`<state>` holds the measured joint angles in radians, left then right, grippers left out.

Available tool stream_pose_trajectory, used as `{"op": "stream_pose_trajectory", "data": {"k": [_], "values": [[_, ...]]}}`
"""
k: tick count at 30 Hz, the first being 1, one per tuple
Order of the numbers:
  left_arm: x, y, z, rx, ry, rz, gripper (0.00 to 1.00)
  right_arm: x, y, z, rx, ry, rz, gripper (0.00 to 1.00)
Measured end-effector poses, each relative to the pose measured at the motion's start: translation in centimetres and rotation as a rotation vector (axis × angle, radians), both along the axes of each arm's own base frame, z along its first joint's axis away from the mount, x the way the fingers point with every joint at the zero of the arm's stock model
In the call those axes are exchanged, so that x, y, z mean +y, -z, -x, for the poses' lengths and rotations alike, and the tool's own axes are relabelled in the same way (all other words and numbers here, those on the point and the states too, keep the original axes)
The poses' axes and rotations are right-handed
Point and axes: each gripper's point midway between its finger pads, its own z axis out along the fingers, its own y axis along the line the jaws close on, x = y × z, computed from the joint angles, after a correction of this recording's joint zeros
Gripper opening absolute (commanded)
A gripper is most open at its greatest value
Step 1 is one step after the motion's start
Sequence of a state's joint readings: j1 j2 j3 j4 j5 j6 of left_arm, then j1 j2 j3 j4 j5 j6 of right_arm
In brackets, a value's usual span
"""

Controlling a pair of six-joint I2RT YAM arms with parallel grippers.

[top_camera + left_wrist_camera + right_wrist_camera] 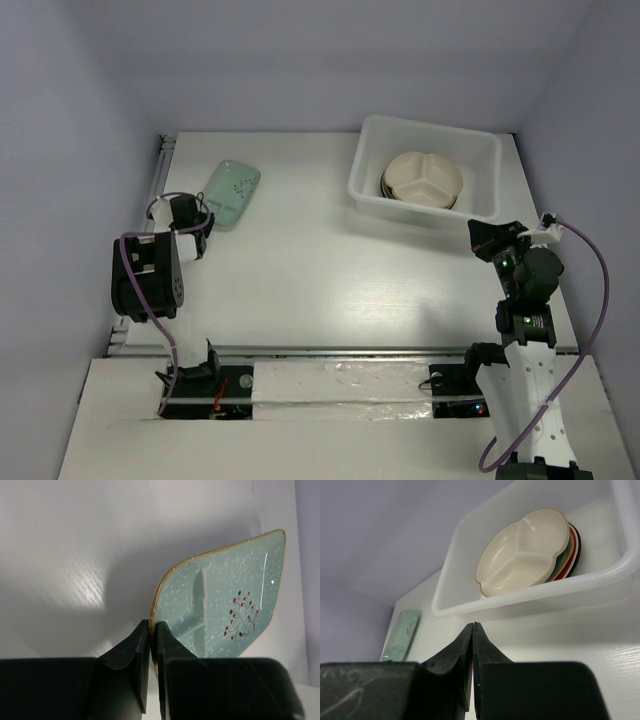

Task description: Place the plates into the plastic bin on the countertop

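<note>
Left gripper (152,625) had its jaws pinched almost closed on the rim of the mint plate (225,605), at the plate's near corner. Grip looked thin: edge only, as far as the wrist view showed. In the top view the plate sat upper left on the countertop (320,270), long axis running up-frame and leaning right, away from the gripper. The plastic bin (365,165) was upper right, well apart from it, so the carry would go rightward across the frame. The cream divided plate (425,175) topped the stack inside the bin. Right gripper (472,626) was closed and empty, just below the bin; the left arm was the one nearer the plate.
</note>
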<state>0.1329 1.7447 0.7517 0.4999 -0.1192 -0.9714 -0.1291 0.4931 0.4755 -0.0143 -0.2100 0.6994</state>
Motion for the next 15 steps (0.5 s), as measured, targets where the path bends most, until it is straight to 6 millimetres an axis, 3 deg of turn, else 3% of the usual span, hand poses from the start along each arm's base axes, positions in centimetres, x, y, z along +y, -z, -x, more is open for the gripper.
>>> {"op": "stream_pose_trajectory", "data": {"k": [15], "values": [[-4.4,-2.4,4.0,-0.112,0.184,0.08,0.0,0.0,0.0,0.0,0.0,0.001,0.0,0.07]]}}
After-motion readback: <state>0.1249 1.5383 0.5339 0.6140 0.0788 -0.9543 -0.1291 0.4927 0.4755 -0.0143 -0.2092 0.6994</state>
